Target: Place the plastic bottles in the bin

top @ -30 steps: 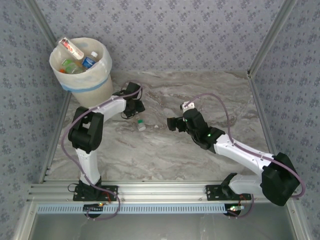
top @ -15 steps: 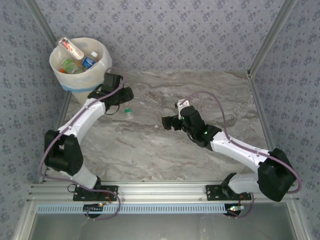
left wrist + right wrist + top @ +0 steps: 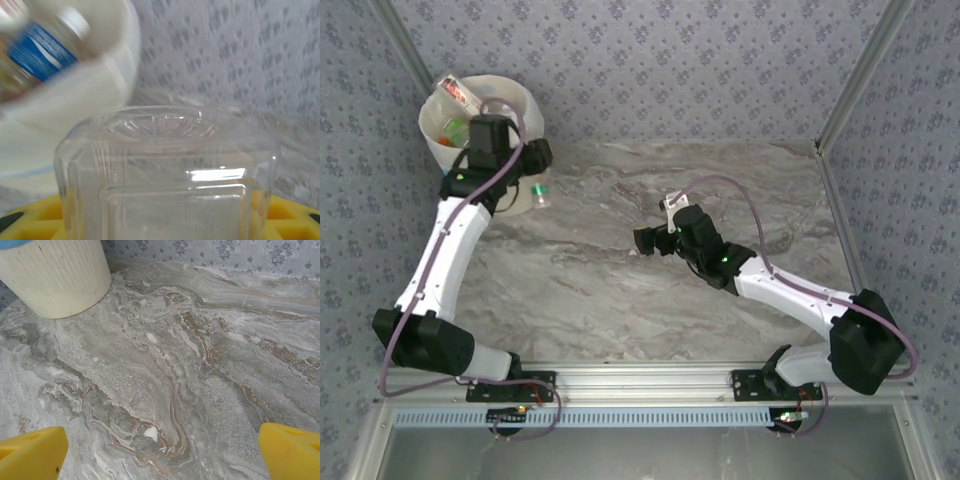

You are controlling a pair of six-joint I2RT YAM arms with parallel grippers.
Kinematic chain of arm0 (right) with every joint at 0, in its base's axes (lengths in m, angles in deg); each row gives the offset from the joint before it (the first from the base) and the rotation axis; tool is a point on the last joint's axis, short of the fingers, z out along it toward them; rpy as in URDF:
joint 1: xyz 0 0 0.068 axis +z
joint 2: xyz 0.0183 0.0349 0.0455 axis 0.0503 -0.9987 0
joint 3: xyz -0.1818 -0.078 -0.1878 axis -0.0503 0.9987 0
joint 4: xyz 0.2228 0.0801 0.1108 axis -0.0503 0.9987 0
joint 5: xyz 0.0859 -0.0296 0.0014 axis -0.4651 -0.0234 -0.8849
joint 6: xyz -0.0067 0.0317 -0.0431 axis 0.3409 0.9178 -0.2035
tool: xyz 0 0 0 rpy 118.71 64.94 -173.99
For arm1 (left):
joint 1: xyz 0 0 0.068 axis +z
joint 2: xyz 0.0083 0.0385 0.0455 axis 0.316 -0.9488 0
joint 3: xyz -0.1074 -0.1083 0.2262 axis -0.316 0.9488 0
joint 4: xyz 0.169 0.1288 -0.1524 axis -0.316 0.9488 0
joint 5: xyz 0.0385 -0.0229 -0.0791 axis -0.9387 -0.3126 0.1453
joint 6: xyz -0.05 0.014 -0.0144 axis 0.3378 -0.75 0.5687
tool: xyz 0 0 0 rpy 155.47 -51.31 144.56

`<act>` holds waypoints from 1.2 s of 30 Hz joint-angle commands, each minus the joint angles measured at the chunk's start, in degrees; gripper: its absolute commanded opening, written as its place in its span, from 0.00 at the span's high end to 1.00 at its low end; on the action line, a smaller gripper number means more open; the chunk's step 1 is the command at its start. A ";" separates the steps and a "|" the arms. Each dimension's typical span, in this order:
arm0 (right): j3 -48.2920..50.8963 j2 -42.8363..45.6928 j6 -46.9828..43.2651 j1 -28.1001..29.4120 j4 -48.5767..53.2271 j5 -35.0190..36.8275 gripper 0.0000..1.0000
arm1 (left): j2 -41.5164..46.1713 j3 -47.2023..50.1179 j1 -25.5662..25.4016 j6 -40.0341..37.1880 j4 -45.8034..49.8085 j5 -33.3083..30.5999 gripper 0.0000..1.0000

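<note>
The left end effector [image 3: 533,178] and the clear bottle [image 3: 540,192] with a green cap that it grips are no longer over the middle of the worktop [image 3: 620,300]. They now sit toward ten o'clock of that spot, against the four o'clock side of the bin [image 3: 525,100]. The left arm [image 3: 445,250], folded at the elbow a second ago, now stretches out long toward the bin, while the right end effector [image 3: 642,240] is a little further toward nine o'clock than before.
</note>
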 commanded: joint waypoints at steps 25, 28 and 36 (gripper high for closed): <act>-3.31 1.06 -2.00 3.96 3.62 3.82 0.00 | -34.40 -50.29 14.63 -21.40 6.95 4.74 0.58; -3.59 1.07 -2.13 4.23 4.32 4.17 0.00 | -34.86 -47.14 14.60 -21.22 5.66 7.42 0.49; -3.71 0.63 -2.92 4.50 4.87 4.93 0.00 | -32.55 -43.41 14.60 -21.48 2.99 12.13 0.07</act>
